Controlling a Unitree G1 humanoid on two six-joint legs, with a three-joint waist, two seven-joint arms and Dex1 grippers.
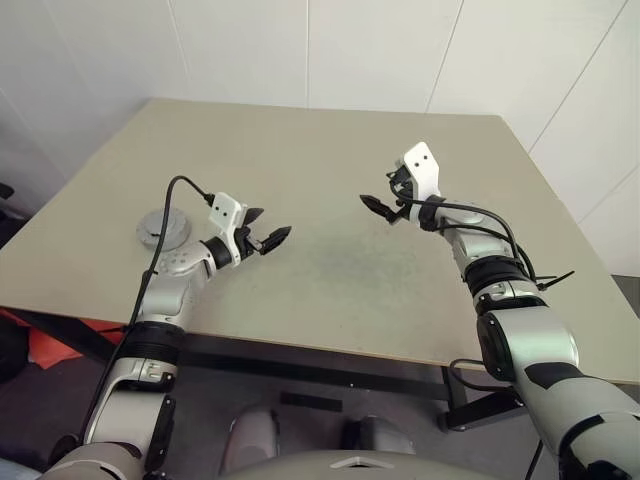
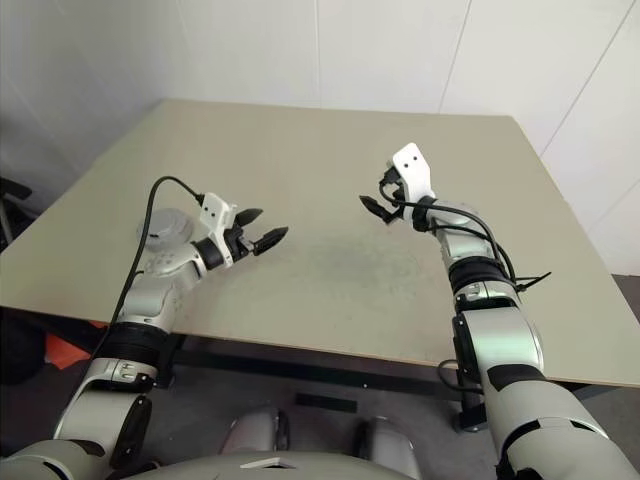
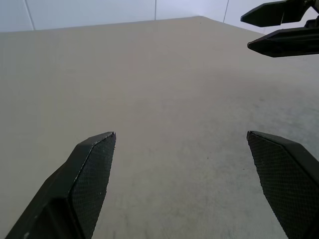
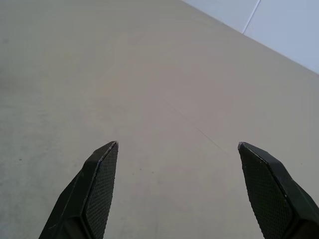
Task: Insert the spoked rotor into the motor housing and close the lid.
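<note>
A short round grey metal piece (image 1: 160,228) lies near the table's left edge, partly behind my left forearm. It looks like the motor housing with the lid's plain grey face on top, and no windings show. The spoked rotor is hidden or out of view. My left gripper (image 1: 268,224) hovers open over the table, just right of that piece, with nothing between its fingers. My right gripper (image 1: 380,207) hangs open and empty above the table's middle right, facing the left one. In the left wrist view, the right gripper's fingers (image 3: 281,27) show beyond my own open left gripper (image 3: 179,144).
The beige table (image 1: 330,150) stretches bare between and beyond the two grippers. White walls close in behind it and on the right. The table's front edge runs just under my forearms, and something orange (image 1: 55,340) lies on the floor at lower left.
</note>
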